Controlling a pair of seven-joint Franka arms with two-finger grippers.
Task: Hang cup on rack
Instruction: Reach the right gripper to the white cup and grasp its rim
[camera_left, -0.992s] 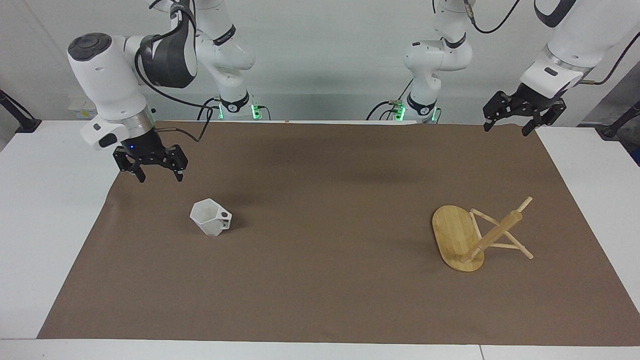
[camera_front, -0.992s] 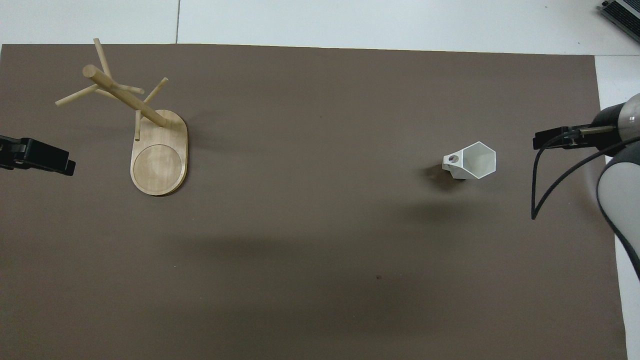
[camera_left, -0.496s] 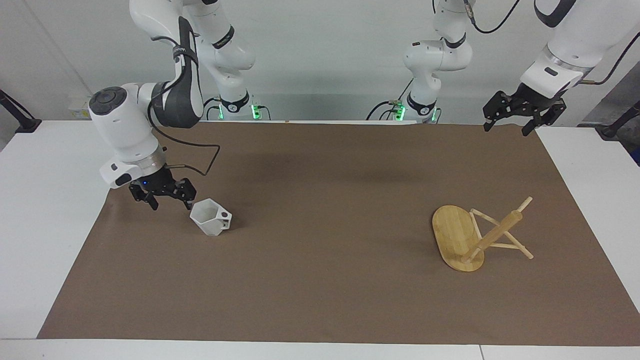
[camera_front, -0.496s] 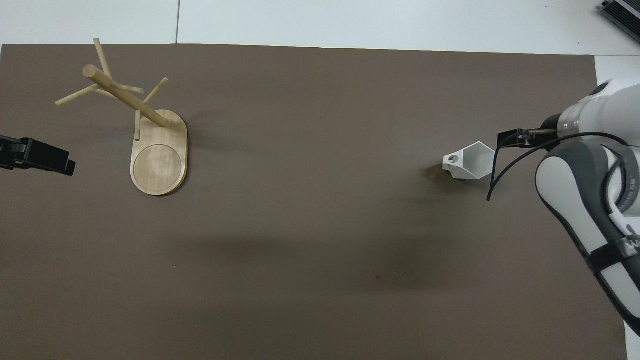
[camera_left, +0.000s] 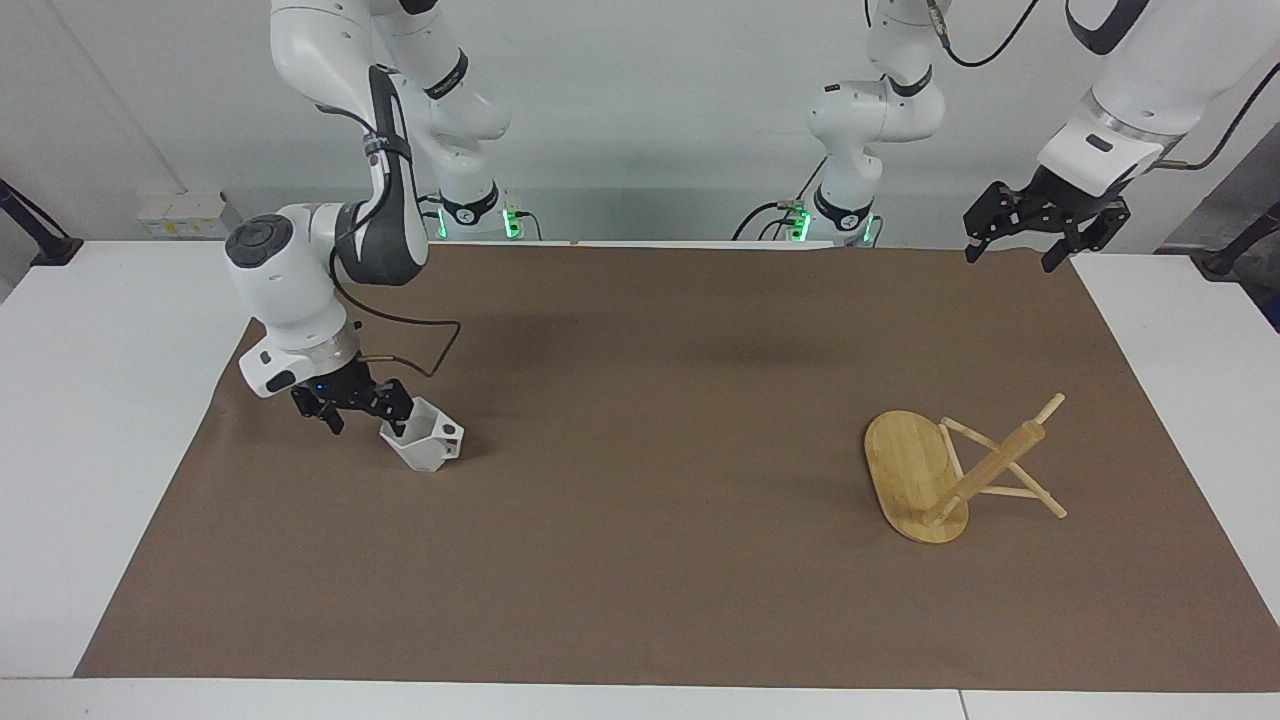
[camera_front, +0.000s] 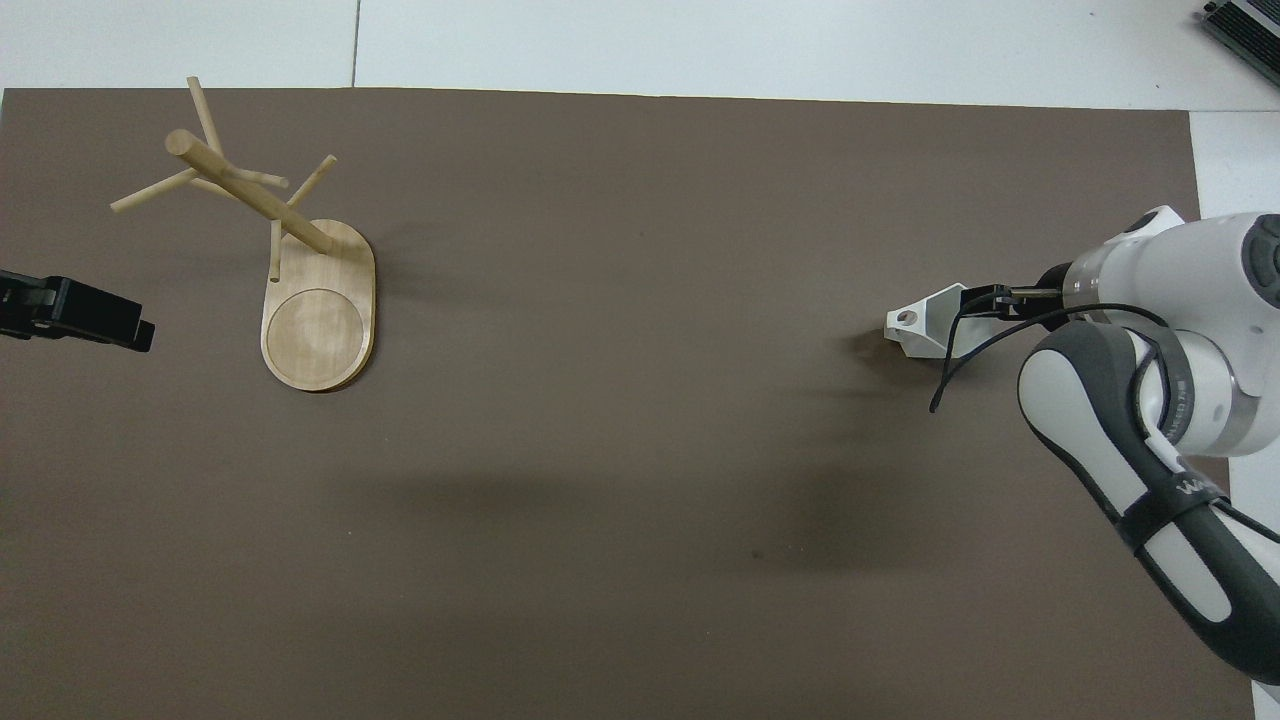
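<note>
The white faceted cup (camera_left: 432, 447) stands mouth up on the brown mat toward the right arm's end of the table, its pierced handle (camera_left: 452, 433) pointing toward the rack. In the overhead view, the cup (camera_front: 922, 326) is partly covered by the arm. My right gripper (camera_left: 366, 414) is open and low at the cup, one finger (camera_left: 401, 410) at the cup's mouth and the other outside its wall; it also shows in the overhead view (camera_front: 985, 300). The bamboo rack (camera_left: 915, 478) (camera_front: 318, 320) stands toward the left arm's end. My left gripper (camera_left: 1014, 248) waits open, raised over the mat.
A brown mat (camera_left: 650, 400) covers most of the white table (camera_left: 90, 400). Several thin pegs (camera_front: 150, 190) stick out from the rack's post (camera_front: 245, 192). The left gripper's black tip (camera_front: 75, 312) shows at the overhead view's edge beside the rack.
My right gripper has come down and moved toward the cup, from above the mat's edge to the cup's rim. The cup, the rack and the left arm have not moved.
</note>
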